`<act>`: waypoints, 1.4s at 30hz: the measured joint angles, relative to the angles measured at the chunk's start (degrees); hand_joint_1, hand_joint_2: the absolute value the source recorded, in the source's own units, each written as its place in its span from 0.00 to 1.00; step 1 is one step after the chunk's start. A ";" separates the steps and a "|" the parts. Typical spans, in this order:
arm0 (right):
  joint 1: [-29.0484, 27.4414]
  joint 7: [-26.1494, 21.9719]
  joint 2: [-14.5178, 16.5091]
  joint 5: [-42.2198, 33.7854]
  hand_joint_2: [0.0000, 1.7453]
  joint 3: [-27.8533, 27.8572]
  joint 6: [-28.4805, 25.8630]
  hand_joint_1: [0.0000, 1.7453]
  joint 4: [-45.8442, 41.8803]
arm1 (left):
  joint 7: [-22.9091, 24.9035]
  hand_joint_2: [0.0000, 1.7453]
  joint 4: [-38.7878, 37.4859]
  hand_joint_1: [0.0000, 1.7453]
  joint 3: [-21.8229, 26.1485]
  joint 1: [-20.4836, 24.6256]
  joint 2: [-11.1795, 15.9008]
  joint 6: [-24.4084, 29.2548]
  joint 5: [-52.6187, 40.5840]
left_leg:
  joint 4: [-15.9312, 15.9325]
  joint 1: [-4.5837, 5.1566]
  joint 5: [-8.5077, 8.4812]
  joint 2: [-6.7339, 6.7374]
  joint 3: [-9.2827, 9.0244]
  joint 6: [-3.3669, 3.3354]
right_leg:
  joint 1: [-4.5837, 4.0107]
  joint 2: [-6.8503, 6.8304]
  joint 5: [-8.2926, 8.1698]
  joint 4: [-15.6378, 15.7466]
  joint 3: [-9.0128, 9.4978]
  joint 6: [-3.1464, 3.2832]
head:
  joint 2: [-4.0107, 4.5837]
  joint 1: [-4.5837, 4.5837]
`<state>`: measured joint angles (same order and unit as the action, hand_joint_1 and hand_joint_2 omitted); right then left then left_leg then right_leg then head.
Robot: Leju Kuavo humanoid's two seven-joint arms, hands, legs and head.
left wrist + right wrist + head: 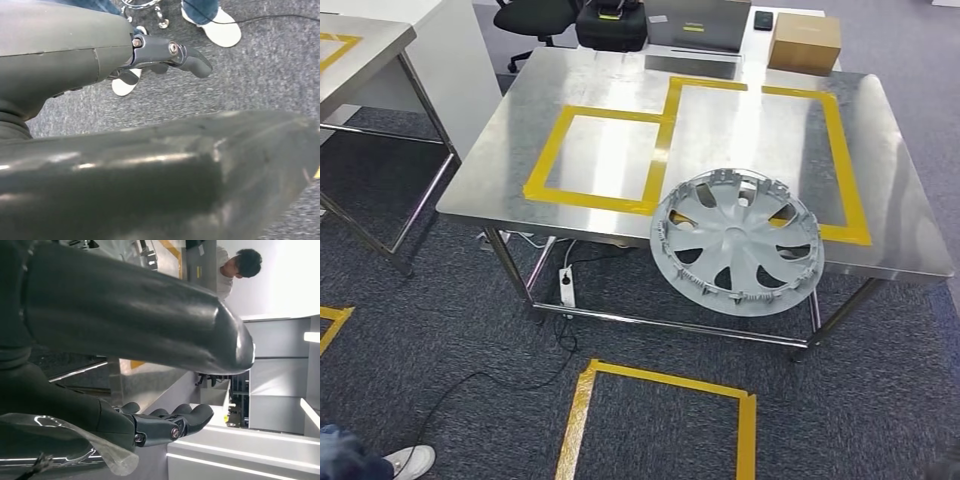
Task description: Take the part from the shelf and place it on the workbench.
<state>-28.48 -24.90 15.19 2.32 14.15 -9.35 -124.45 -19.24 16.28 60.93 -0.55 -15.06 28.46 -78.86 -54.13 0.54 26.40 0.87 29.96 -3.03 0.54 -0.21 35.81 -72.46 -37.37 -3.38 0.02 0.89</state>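
The dark grey carpet floor takes up most of what I look down on, with a yellow tape square marked on it just in front of me and a corner of another at my far left. On it stands the steel bench, its polished top marked with yellow tape rectangles. A second steel table stands off to my left, also with yellow tape on it.

The part, a silver-grey wheel cover, lies flat on the near edge of the bench, toward my right. It overlaps the yellow tape line there and its near rim hangs out past the bench edge. Its spokes and the small clips round its rim are plain to see; I can read no writing or brand on it.

Beyond the far edge of the bench I see a brown cardboard box, a black bag, a grey case and a black office chair; any labels on them are too small to read. Under the bench a white power strip lies on the floor with a black cable running from it.

My left robot hand hangs over the carpet with fingers stretched out and apart, grasping nothing. My right robot hand is likewise released, fingers extended and holding nothing.

A person's white shoe shows at the lower left of my head view
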 joint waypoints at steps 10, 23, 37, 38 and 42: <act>0.27 0.25 0.07 0.34 0.00 -0.06 -0.57 0.00 0.19 | -0.24 0.00 0.00 0.00 0.25 0.00 -0.05 0.04 -0.33 | -5.14 -0.15 -0.27 -0.26 5.52 2.83 | 0.33 -0.17 -3.80 17.66 11.95 2.78 | 0.00 0.01; 0.41 0.58 0.15 0.58 0.00 -0.74 -1.81 0.00 0.48 | -0.46 0.00 0.00 0.00 0.44 0.08 0.00 0.04 -1.21 | -0.98 0.04 4.36 -0.73 -4.82 1.73 | -0.04 -0.52 -10.01 15.90 4.73 1.77 | 0.00 0.25; 0.60 0.64 0.14 0.61 0.00 -0.88 -1.87 0.00 0.84 | -0.54 0.00 0.00 0.00 0.59 0.38 -0.38 0.02 -1.28 | -3.47 0.27 -2.77 -0.10 4.83 1.33 | -0.09 0.08 -2.81 17.78 14.05 1.32 | -0.01 -0.15; 0.59 0.64 0.13 0.61 0.00 -0.89 -1.89 0.00 0.87 | -0.55 0.00 0.00 0.00 0.61 0.40 -0.38 0.02 -1.31 | -3.47 0.23 -3.26 -0.11 4.99 1.68 | -0.12 0.06 -2.96 17.99 13.63 1.82 | -0.01 -0.20; 0.61 0.74 0.11 0.52 0.00 -0.92 -1.93 0.00 0.98 | -0.96 0.00 0.00 0.00 0.85 0.29 -0.37 0.01 -1.34 | -8.21 -0.20 2.42 -0.52 6.82 3.18 | 0.12 -0.31 -5.01 18.01 11.09 3.59 | 0.00 0.05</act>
<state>-27.87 -24.16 15.30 2.84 13.23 -11.28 -123.48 -20.20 16.28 61.77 -0.26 -15.43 28.46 -80.20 -62.34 0.34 28.82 0.35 36.78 0.15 0.66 -0.52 30.80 -54.45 -26.28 0.21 0.02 0.94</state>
